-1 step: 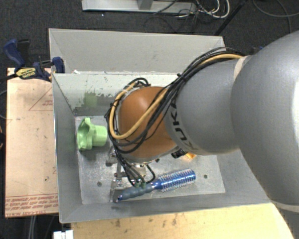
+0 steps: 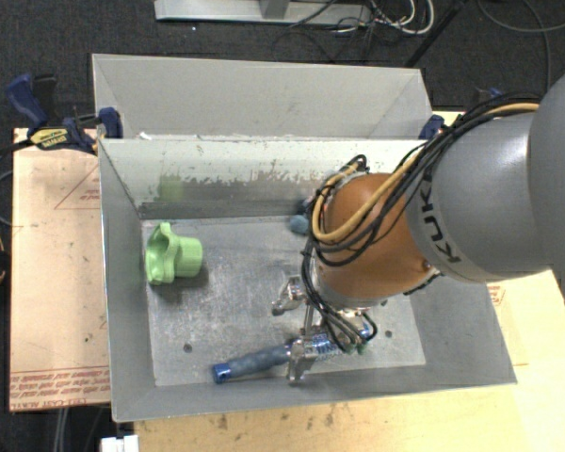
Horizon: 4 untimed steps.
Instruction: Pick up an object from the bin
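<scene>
The grey metal bin point(image 2: 132, 347) has a flat scuffed floor and sloping walls. The arm point(image 2: 490, 196) comes in from the right, its rounded orange wrist cover point(image 2: 367, 238) looped with cables, hanging over the floor's right half. Below the cover the gripper point(image 2: 295, 332) points down at the near middle of the floor. Its jaws stand apart, one metal finger point(image 2: 285, 298) farther back and the other by the near edge of the floor.

A green plastic cup-like piece point(image 2: 172, 255) lies on its side, well apart at the left.

A blue stick point(image 2: 254, 363) lies flat near the front wall. Its long axis runs left to right, the right end tilted slightly away from the front wall and touching the nearer finger, the left end pointing at the front left corner.

A small blue thing point(image 2: 298, 222) sits at the back wall, partly hidden by the cover.
</scene>
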Motion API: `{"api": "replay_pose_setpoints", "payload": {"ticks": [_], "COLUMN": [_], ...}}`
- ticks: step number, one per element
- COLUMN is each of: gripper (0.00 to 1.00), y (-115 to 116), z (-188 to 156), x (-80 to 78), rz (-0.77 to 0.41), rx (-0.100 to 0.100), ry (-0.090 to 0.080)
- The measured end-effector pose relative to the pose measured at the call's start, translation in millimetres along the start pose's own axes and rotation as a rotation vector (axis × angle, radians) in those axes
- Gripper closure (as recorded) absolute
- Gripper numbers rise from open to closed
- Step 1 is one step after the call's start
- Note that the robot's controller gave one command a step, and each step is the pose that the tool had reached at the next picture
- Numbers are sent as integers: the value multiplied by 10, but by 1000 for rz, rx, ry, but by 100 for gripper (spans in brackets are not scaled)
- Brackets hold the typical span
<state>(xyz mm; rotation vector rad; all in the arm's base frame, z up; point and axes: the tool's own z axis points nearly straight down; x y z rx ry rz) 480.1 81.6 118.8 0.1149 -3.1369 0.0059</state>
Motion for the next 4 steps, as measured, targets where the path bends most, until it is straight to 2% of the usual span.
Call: {"api": "replay_pose_setpoints", "payload": {"ticks": [1,2,3,4], "gripper": [0,100,100,100], "y": [-66,-66,-438,-589], "z": [451,429,431,-817], "x": [-130,-136,-196,-337], "rz": [12,12,46,25], "rx": [-9,-9,-12,-4], "ry": [-13,-17,-15,-12]}}
